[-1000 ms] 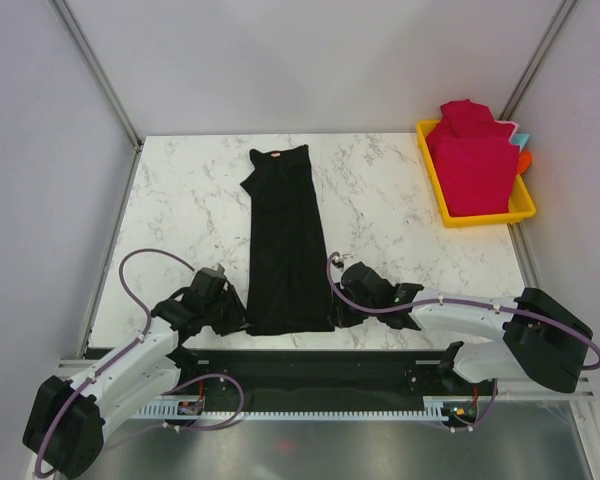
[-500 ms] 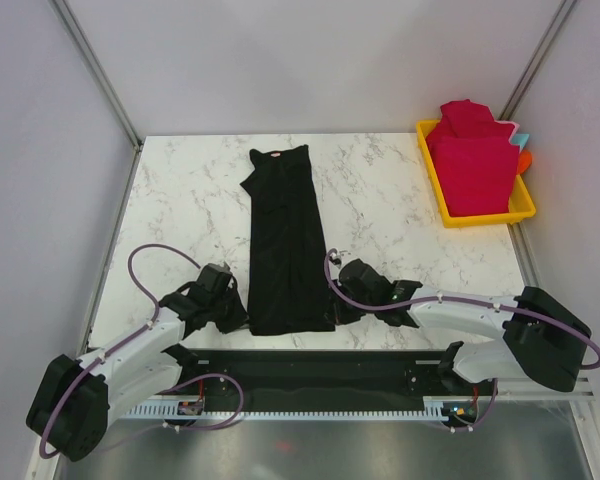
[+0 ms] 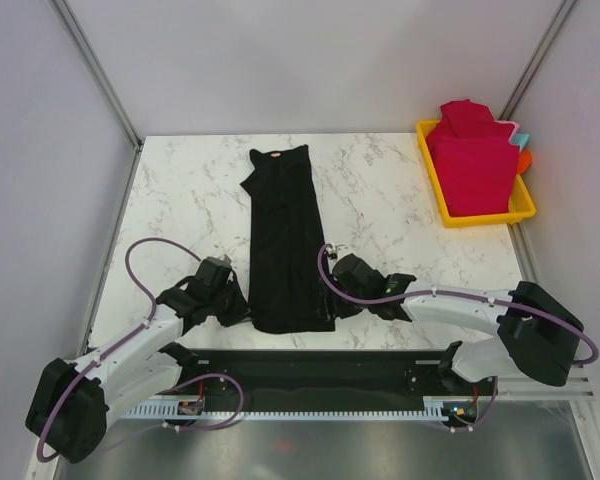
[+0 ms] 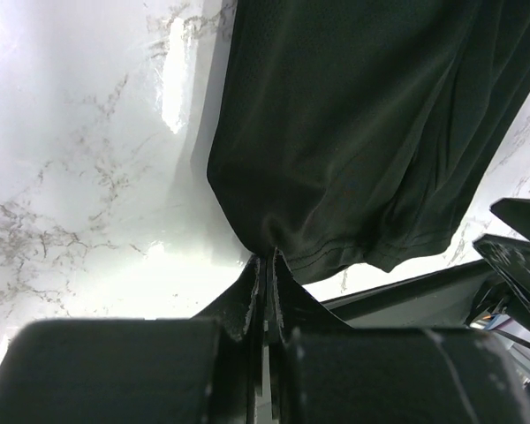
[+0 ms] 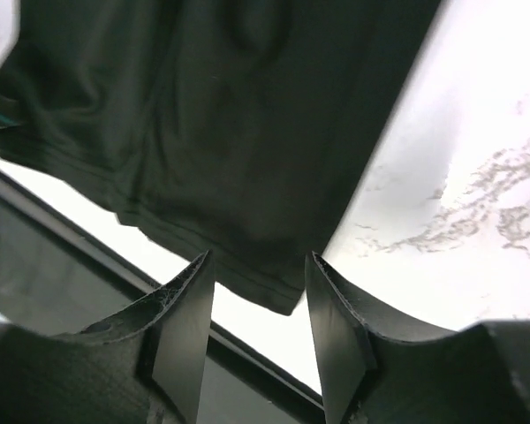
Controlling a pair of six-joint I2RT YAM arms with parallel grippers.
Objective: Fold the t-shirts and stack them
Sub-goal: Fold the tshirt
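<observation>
A black t-shirt (image 3: 285,240) lies on the marble table as a long narrow strip, collar at the far end. My left gripper (image 3: 242,312) is at its near left corner, shut on the hem. In the left wrist view the cloth (image 4: 353,132) bunches into the closed left gripper (image 4: 267,258). My right gripper (image 3: 330,305) is at the near right corner. In the right wrist view the right gripper (image 5: 258,258) is open, and the hem corner of the shirt (image 5: 230,115) lies loose between its fingers. Crimson-red t-shirts (image 3: 472,160) sit folded in the tray.
The yellow tray (image 3: 480,217) stands at the far right edge of the table, with something teal and orange in it. A black rail (image 3: 310,362) runs along the table's near edge just on the near side of both grippers. Grey walls close in the left, back and right sides.
My left gripper has closed on the shirt's near left hem. My right gripper has opened at the near right corner and shifted slightly left and away from the table's near edge.
</observation>
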